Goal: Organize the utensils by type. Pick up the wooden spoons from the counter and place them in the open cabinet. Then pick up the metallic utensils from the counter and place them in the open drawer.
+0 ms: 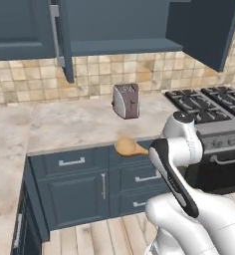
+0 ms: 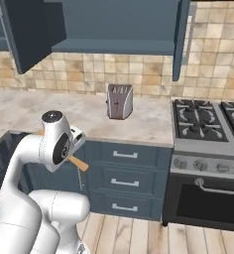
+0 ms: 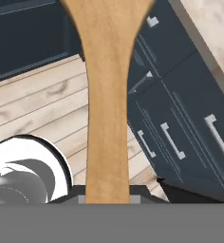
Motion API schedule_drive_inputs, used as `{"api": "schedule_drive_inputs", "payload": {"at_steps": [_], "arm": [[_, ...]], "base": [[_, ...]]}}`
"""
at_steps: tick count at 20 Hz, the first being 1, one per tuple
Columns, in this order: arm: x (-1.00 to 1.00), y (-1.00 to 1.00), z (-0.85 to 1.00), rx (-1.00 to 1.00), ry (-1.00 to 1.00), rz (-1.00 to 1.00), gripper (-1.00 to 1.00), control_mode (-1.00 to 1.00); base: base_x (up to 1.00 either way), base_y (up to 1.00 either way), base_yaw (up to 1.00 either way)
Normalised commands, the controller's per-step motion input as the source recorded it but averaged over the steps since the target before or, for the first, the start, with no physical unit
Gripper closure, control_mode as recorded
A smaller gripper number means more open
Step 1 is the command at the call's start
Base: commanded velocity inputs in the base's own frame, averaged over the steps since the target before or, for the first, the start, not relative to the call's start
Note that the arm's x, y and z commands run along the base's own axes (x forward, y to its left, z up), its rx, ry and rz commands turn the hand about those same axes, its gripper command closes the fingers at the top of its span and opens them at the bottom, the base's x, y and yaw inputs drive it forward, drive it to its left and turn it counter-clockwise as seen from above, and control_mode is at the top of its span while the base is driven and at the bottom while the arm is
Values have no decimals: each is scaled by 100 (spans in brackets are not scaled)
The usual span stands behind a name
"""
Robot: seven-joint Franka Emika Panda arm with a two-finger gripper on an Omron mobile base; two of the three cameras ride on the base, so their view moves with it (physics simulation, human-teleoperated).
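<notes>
The first half of the task is in hand: the light-brown wooden spoon with an oval bowl and long straight handle (image 3: 107, 95) is off the beige marbled stone counter (image 1: 74, 127) and carried by the white arm's two-finger gripper (image 3: 108, 198). In the hand view the handle runs straight up from between the finger tips, which pinch it at its lower end, and the spoon broadens toward the top edge of that view, with plank flooring and slate-blue lower cabinet fronts behind it. In the left base view the spoon's oval bowl (image 1: 127, 146) pokes out to the left of the arm's wrist, level with the counter's front edge and out in front of the lower cabinets rather than resting on the stone. In the right base view only a short tan end of the handle (image 2: 79, 163) shows beneath the wrist. The slate-blue wall cabinet with its doors swung open (image 1: 120, 30) hangs well above, over the small grey toaster (image 1: 126, 100) that stands on the counter near the tiled backsplash. Judging from this, the spoon is lifted but not yet delivered; the next move calls for raising the arm well upward and forward, turning the long spoon so it passes between the open doors, and setting it on the cabinet shelf before letting go. The metal utensils and the drawer remain to be dealt with afterwards.
</notes>
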Motion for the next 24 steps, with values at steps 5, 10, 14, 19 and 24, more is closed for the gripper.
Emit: {"api": "schedule_drive_inputs", "payload": {"at_steps": [5, 10, 14, 19, 24], "arm": [[0, 0, 0, 0, 0, 0, 100, 100], [0, 0, 0, 0, 0, 0, 100, 100], [0, 0, 0, 0, 0, 0, 100, 100], [0, 0, 0, 0, 0, 0, 100, 100], [0, 0, 0, 0, 0, 0, 100, 100]], "base": [[93, -12, 0], [85, -12, 0], [59, -12, 0], [40, -4, 0], [31, 0, 0]]}}
